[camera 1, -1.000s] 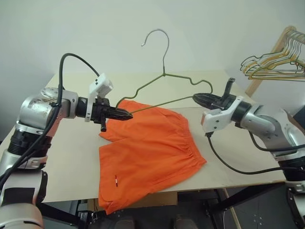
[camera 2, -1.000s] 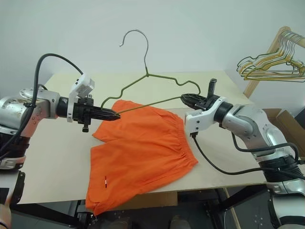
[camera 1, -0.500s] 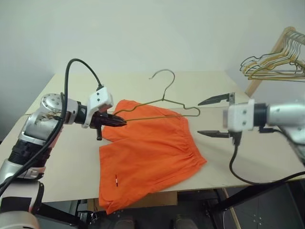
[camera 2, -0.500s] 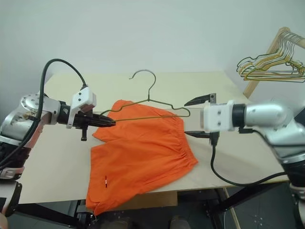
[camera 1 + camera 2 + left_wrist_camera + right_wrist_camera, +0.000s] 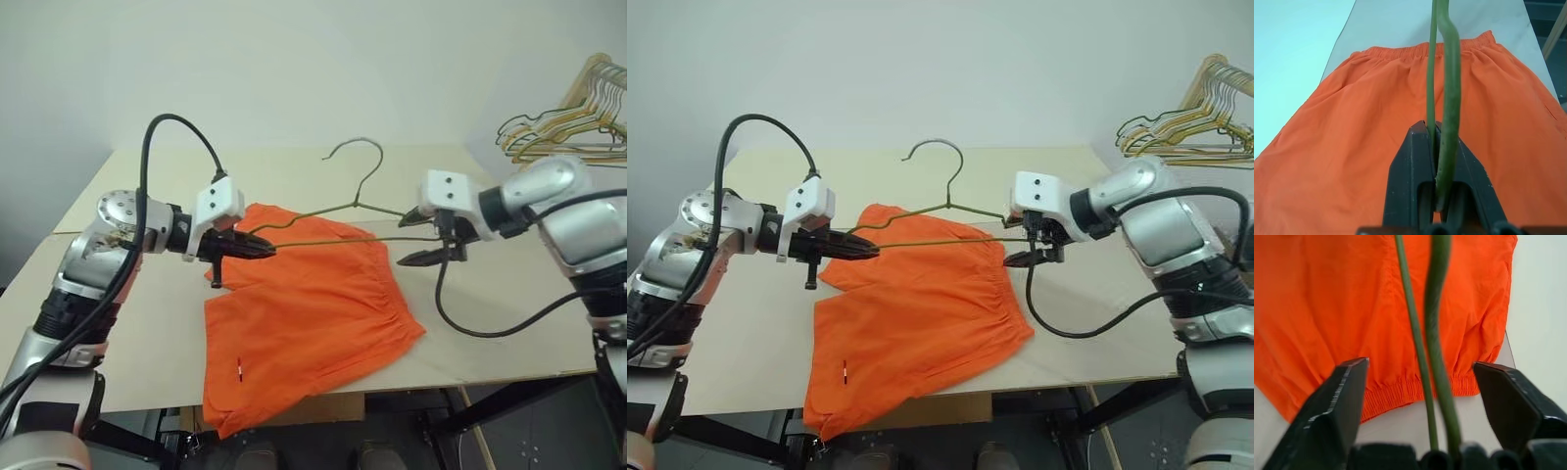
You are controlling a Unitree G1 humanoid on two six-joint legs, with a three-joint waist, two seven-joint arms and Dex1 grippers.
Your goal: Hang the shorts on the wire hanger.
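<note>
Since a second ago the right pincer (image 5: pixel 423 238) has let go of the wire hanger (image 5: pixel 345 211), swung wide and come back to straddle its right end, while the hook has tipped down from upright to lean back over the table (image 5: pixel 490 323).

Nearest me, the shorts (image 5: pixel 304 313) lie flat and orange, one leg hem over the table's front edge, waistband toward the right arm. Just above them the left pincer (image 5: pixel 257 248) is clenched on the hanger's left corner, carrying it alone. The hanger's long axis runs left to right between the two arms, over the shorts' far edge. At its right end the right pincer stands released, both wires passing between its fingers (image 5: pixel 1334 406) untouched. I'd say closing there comes next.
</note>
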